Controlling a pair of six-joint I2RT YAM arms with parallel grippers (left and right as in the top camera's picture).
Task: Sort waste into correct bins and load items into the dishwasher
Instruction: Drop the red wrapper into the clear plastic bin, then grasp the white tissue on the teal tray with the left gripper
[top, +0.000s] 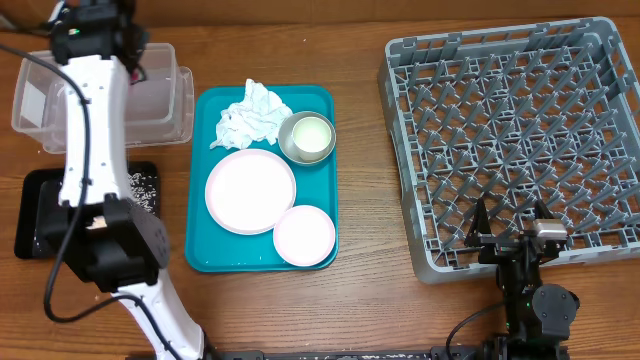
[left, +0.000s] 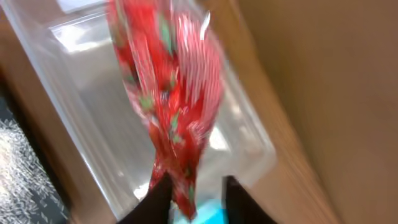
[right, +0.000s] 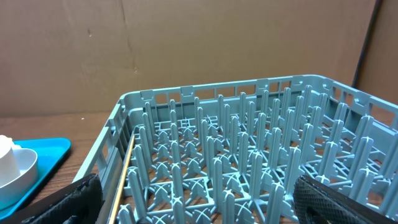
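In the left wrist view a shiny red wrapper (left: 171, 93) hangs over the clear tub (left: 93, 81). Its lower end lies against one finger of my left gripper (left: 196, 184), whose jaws stand apart, open. From overhead, that gripper (top: 133, 62) is above the tub (top: 165, 112). A crumpled white napkin (top: 250, 115), a metal bowl (top: 307, 137), a large white plate (top: 250, 190) and a smaller dish (top: 304, 235) lie on the teal tray (top: 205, 258). Rice grains (top: 146, 190) rest on the black tray (top: 40, 215). My right gripper (right: 199, 198) is open at the near edge of the grey dish rack (top: 510, 140).
The left arm (top: 95, 150) stretches over the black tray and part of the tub. A cardboard wall (right: 186, 43) stands behind the rack (right: 249, 143). Bare wooden table (top: 365, 180) separates the teal tray from the rack.
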